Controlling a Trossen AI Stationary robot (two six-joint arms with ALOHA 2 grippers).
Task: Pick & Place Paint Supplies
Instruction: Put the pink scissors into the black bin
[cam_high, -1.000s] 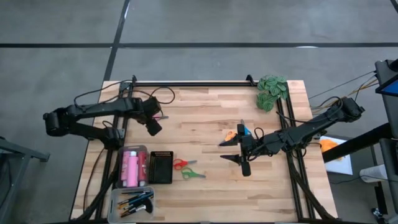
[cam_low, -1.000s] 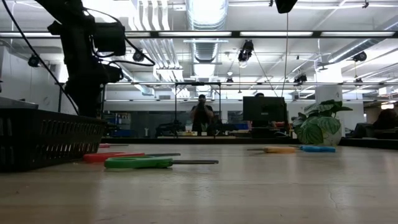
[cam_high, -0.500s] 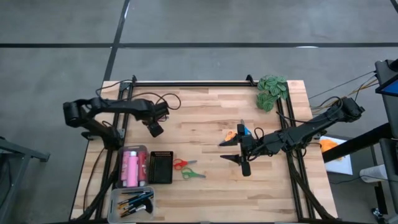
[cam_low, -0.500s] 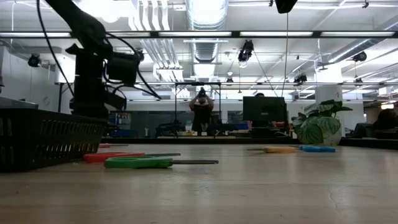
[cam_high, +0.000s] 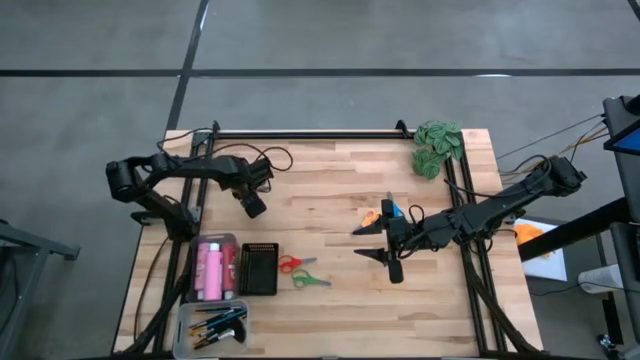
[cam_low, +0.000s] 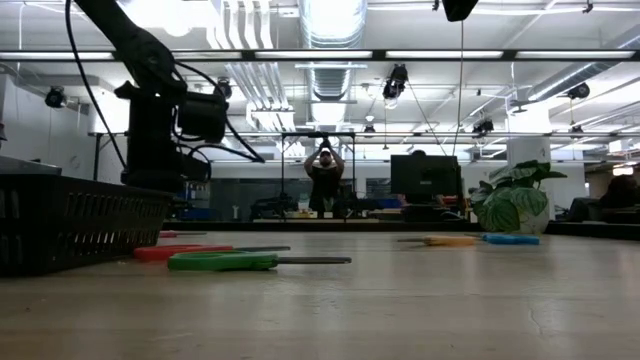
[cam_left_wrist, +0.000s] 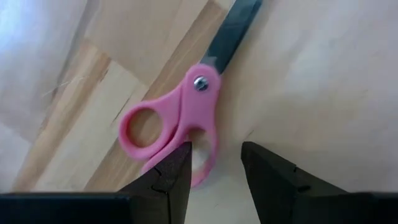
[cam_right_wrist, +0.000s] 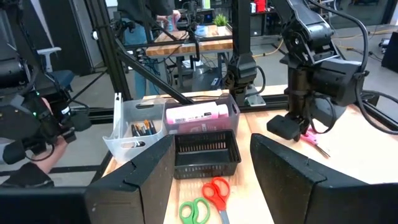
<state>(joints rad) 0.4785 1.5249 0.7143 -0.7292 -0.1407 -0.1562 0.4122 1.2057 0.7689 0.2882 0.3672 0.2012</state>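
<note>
The wooden table (cam_high: 330, 170) carries everything. My left arm reaches in from its left edge, my right arm from the right edge, well apart from each other.

Near the front left corner stand three containers: a clear bin (cam_high: 195, 270) with pink bottles (cam_high: 212, 272) lying in it, a black basket (cam_high: 259, 268) just beside it, and a clear tray (cam_high: 190, 318) in front of them holding the brushes (cam_high: 220, 325). A green leafy clump (cam_high: 437, 146) sits at the far right corner.

My left claw (cam_left_wrist: 214, 171) points down at the boards near the table's far left part. Its fingers (cam_left_wrist: 171, 174) are parted and grasp nothing. They stand on either side of one handle loop of the pink scissors (cam_left_wrist: 180, 121), which lie flat on the wood with the blade pointing away from me. I cannot tell if a finger touches the loop.

My right claw (cam_high: 362, 243) hangs over the table's right half, spread wide and empty, facing the containers. The orange scissors (cam_high: 371, 217) and blue scissors (cam_high: 388, 209) lie just beside it, close together. The red scissors (cam_high: 291, 264) and green scissors (cam_high: 310, 280) lie side by side next to the black basket, between it and my right claw.
</note>
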